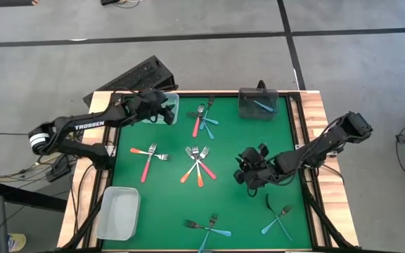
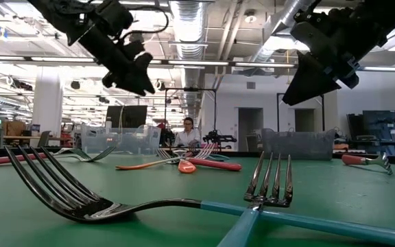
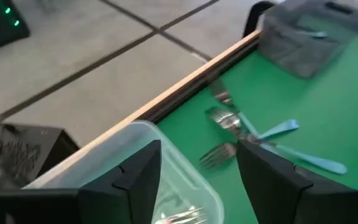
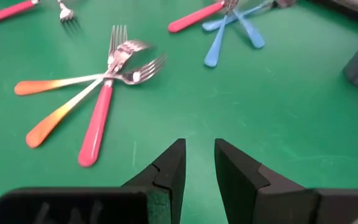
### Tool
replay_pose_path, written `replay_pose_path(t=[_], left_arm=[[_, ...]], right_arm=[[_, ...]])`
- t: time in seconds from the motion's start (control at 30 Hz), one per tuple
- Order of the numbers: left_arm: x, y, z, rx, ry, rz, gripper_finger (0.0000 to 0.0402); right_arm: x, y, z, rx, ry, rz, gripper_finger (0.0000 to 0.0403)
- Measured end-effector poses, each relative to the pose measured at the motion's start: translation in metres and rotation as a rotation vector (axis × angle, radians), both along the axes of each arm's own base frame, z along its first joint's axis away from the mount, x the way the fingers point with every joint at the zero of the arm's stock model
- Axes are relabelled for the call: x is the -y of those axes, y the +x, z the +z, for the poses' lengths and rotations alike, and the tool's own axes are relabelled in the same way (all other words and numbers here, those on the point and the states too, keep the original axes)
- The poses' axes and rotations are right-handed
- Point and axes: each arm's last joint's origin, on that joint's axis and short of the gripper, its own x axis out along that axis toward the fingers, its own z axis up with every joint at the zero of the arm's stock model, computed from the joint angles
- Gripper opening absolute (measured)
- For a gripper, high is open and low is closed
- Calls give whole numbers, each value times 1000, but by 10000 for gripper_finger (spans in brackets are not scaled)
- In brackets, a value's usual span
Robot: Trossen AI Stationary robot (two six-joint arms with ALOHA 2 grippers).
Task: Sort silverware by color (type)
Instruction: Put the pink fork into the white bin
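left gripper [image 1: 166, 111]: positioned over the clear bin [image 1: 169, 105] at the far left corner of the green mat [image 1: 230, 204]; fingers [image 3: 138, 177] spread wide, nothing held between them. metal tines visible inside that bin directly beneath, in the left wrist view.

just right of left gripper: cluster of forks, one red-handled [image 1: 197, 125] and light blue-handled ones [image 1: 208, 121], crossed on the mat.

nearer the table front from left gripper: red fork [image 1: 146, 166] crossing an orange-handled fork [image 1: 141, 150]. well apart, at the front left corner: second clear bin [image 1: 118, 212], standing on the mat edge.

between the two grippers, mid-mat: fan of forks, tines together, orange handles [image 4: 55, 119] and red handles [image 4: 96, 130] splayed outward. seen just ahead of the right gripper in the right wrist view.

front centre of mat: two light blue forks [image 1: 213, 228], crossed.

right gripper [image 1: 250, 176]: hovering above a red-handled fork on the mat, right of the central fan; fingers [image 4: 169, 171] parted by a narrow gap, nothing gripped.

beyond right gripper, at the far edge: dark bin [image 1: 259, 103] with one light blue fork [image 1: 263, 106] lying inside.

front right of right gripper: light blue fork [image 1: 278, 219] crossed with another light blue fork [image 1: 273, 208], apart from the gripper.

low view: both grippers raised clear of the mat surface; person [image 2: 186, 132] seated in the room behind the table.
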Motion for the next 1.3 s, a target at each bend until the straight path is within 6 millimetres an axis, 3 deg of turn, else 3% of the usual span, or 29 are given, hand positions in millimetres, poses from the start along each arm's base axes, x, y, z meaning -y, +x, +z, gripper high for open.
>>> replay_pose_path(t=[0.1, 0.37, 0.67, 0.83, 1.03, 1.3], left_arm=[[18, 3, 3, 17, 11, -68, 196], [90, 5, 5, 173, 104, -293, 184], [142, 0, -7, 287, 86, -463, 178], [158, 5, -22, 218, 62, -534, 178], [159, 16, -39, 153, 74, -537, 178], [160, 20, -33, 236, 73, -540, 177]], right_arm=[[-2, 0, -1, -30, 59, 36, 111], [-8, 0, -4, -19, 323, 18, 111], [-16, -4, -4, -59, 344, 81, 111], [-17, -1, 6, -77, 334, 79, 111], [-22, -8, 32, -217, 269, 80, 111], [-26, -29, 71, -404, 184, 34, 111]])
